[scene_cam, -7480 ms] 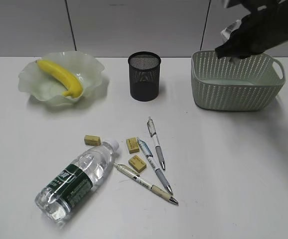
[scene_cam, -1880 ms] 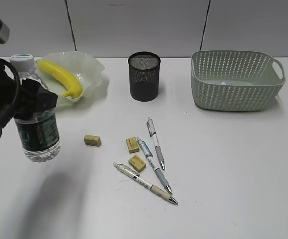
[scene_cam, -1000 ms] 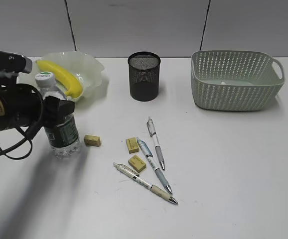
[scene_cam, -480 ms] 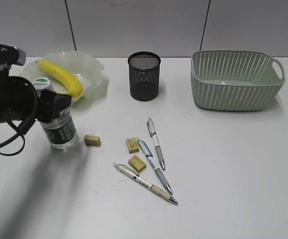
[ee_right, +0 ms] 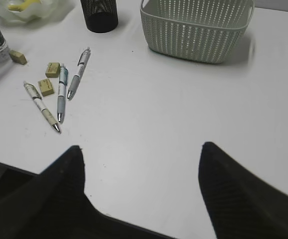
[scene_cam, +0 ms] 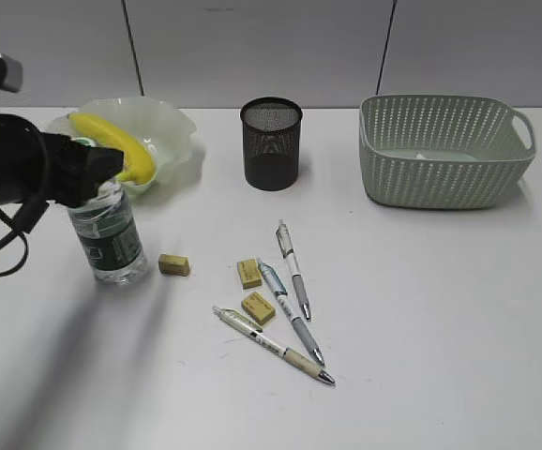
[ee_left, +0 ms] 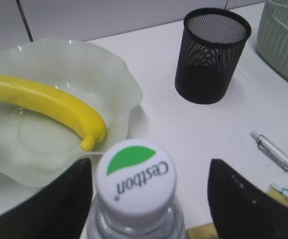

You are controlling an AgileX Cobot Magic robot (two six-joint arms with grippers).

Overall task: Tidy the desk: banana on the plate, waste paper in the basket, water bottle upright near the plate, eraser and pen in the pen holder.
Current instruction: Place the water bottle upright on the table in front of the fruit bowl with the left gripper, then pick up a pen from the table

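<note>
I start with the large plain white desk (scene_cam: 440, 328), which fills most of the exterior view. On it, at upper right, sits the pale sage-green perforated plastic basket (scene_cam: 444, 155); a scrap of white shows low inside, which I judge to be the waste paper, though I cannot make it out clearly. At upper left the translucent pale green wavy-rimmed plate (scene_cam: 173, 131) holds the bright yellow curved banana (scene_cam: 112, 145), so that step looks done.

Just in front of the plate, at the left of the frame, the clear plastic water bottle with the dark green label (scene_cam: 108, 234) stands upright on the desk. My left gripper (ee_left: 149, 199) sits over it with its black fingers (ee_left: 233, 204) spread to either side of the white cap, and I see a gap between cap and fingers in the left wrist view, so I judge the bottle released and placed. My right gripper (ee_right: 141, 199) hangs spread and empty above bare desk at the bottom of its own view.

The black metal mesh pen holder (scene_cam: 272, 142) stands at upper centre. What is left lies at the centre: three pens (scene_cam: 293, 267) and three small tan erasers (scene_cam: 249, 273), loose on the desk, all apart from the holder.
</note>
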